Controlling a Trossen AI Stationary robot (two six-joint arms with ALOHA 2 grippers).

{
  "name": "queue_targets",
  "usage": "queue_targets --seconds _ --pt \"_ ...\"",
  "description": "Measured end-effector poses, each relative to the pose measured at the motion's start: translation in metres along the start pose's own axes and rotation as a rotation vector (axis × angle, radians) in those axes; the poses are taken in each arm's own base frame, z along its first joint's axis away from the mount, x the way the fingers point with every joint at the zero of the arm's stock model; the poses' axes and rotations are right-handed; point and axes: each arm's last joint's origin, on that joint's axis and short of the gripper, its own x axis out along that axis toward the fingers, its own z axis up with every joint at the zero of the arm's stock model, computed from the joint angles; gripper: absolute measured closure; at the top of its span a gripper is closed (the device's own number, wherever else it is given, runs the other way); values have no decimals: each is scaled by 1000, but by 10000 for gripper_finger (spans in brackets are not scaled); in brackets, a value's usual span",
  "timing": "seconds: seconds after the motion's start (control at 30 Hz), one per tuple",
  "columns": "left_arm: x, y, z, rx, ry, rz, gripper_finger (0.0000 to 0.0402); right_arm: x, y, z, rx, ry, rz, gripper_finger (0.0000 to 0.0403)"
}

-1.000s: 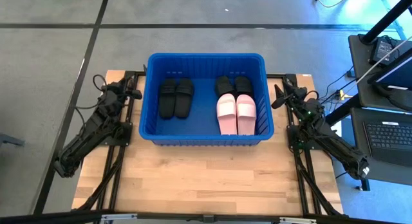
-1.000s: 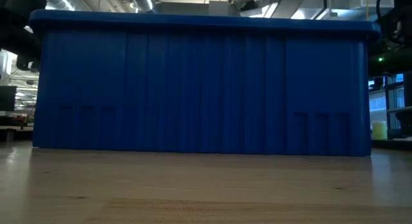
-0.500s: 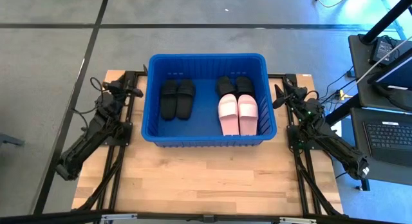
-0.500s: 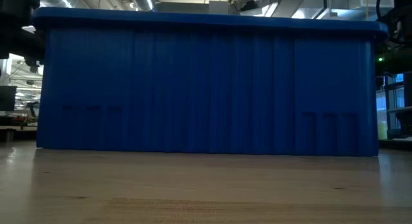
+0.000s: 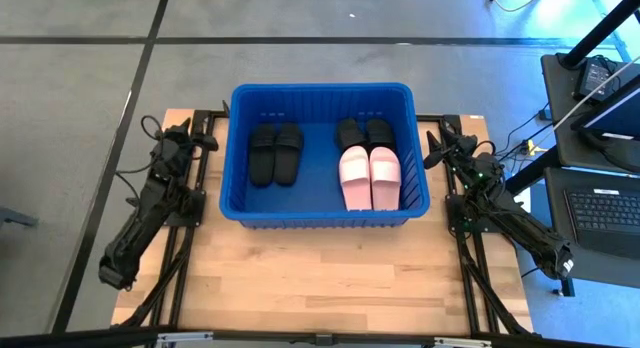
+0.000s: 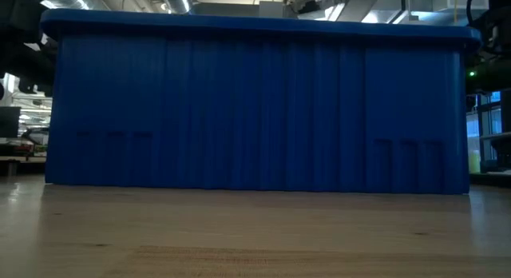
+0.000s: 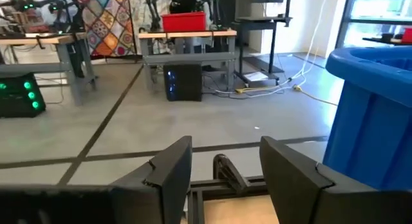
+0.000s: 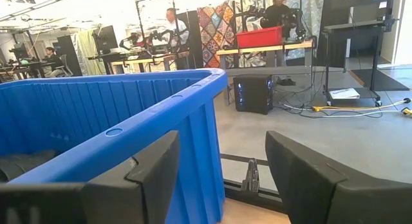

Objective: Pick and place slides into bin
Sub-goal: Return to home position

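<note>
The blue bin [image 5: 320,213] stands on the wooden table, and its near wall fills the low view [image 6: 255,110]. Inside it, one pair of black slides [image 5: 275,153] lies on the left of the floor. A second black pair [image 5: 362,131] lies at the far right. The pale pink pair [image 5: 370,178] lies just in front of that pair and overlaps its near ends. My left gripper [image 5: 210,143] is open and empty beside the bin's left wall, which shows in the left wrist view [image 7: 380,121]. My right gripper [image 5: 430,153] is open and empty beside the bin's right wall [image 8: 129,140].
Bare wooden table [image 5: 320,278] lies in front of the bin. Both arms' bases and frame rails [image 5: 185,258] run along the table's left and right edges. A desk with a laptop [image 5: 605,213] stands off the table's right side. People and workbenches [image 8: 170,21] show in the room beyond.
The bin, with the slides in it, has slid a little toward the table's right edge and now stands still. My left arm's elbow has swung toward the table's near edge, while its gripper has stayed beside the bin's left wall.
</note>
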Motion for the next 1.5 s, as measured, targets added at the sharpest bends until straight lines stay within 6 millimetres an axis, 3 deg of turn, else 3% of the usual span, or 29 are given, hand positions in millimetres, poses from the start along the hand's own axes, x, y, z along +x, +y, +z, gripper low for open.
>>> queue_targets --seconds 0.43,1.0,1.27,1.5 --pt "0 0 0 6 -2 6 224 0 0 0 -159 3 0 171" --pt "0 0 0 6 -3 7 224 0 0 0 -156 3 0 171" --pt "0 0 0 6 -3 7 224 0 0 0 -33 3 -1 171" --pt "0 0 0 6 -3 7 224 0 0 0 -80 3 0 171"
